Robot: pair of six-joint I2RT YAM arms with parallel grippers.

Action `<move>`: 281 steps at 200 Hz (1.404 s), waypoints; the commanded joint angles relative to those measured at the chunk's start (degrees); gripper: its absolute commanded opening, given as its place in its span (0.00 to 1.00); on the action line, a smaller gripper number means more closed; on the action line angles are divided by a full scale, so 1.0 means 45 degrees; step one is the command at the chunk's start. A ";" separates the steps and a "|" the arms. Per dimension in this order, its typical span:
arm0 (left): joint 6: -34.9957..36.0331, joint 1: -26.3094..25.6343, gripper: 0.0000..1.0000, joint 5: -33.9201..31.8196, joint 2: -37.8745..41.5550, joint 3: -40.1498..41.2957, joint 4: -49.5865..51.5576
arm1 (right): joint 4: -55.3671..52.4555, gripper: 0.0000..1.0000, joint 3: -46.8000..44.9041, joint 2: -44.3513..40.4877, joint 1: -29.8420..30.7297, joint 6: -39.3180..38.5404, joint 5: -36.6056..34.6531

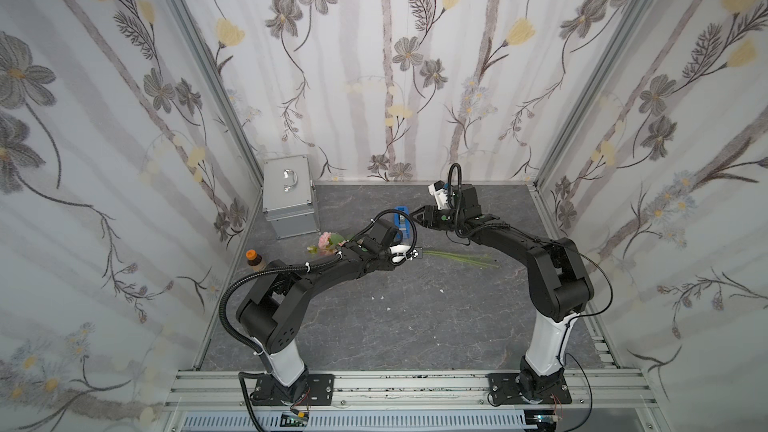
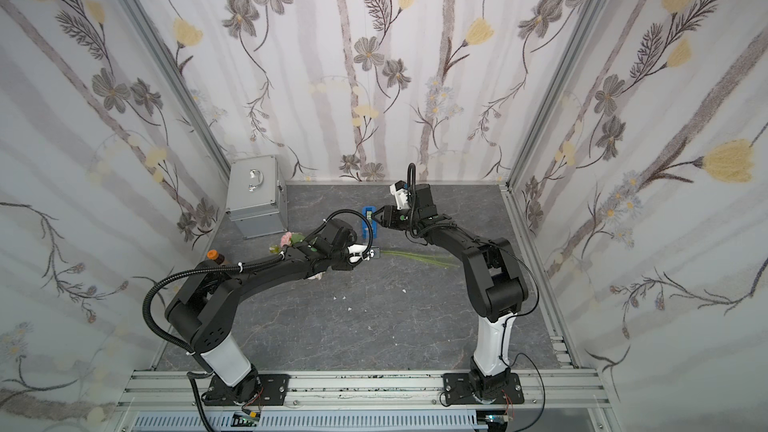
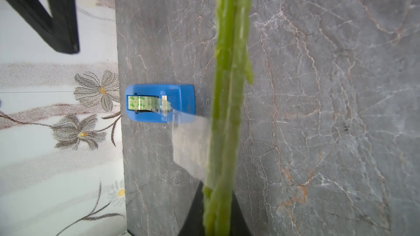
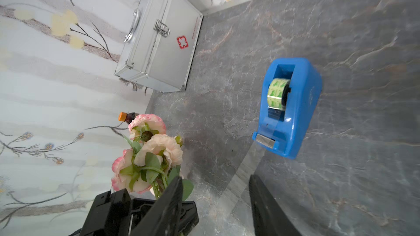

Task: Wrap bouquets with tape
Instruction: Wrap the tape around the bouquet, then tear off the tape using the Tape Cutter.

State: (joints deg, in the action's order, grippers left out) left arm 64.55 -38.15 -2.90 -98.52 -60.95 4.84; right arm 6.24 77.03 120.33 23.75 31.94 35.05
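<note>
Left wrist view: the left gripper (image 3: 216, 225) is pressed together on the green stems (image 3: 227, 87) of the bouquet (image 4: 150, 153), over the grey worktop (image 3: 318, 110). A clear strip of tape (image 3: 191, 148) is stuck to the side of the stems and runs back to the blue dispenser (image 3: 185, 103) just beyond them. In the right wrist view the right gripper (image 4: 216, 191) hangs near the dispenser with its jaws spread. The strip passes between them in the picture, but I cannot tell whether they touch it. The pale green roll (image 4: 278, 91) sits behind the serrated cutter (image 4: 264, 140). The step seems to be taking the strip. Pinch it close to the cutter, keep it taut, and pull down across the teeth for a clean tear while the left gripper holds the stems steady. Farthest back stands a metal first-aid case (image 4: 159, 42).
</note>
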 commanded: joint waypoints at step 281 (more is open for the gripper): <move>0.0077 0.0251 0.00 0.1251 -0.0860 -0.1308 0.2327 | 0.2645 0.27 -0.1167 0.1983 0.0514 0.4041 0.0722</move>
State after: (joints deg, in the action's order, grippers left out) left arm 64.51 -37.04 2.02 -101.89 -66.24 14.83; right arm 14.15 71.90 128.46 25.91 48.10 36.91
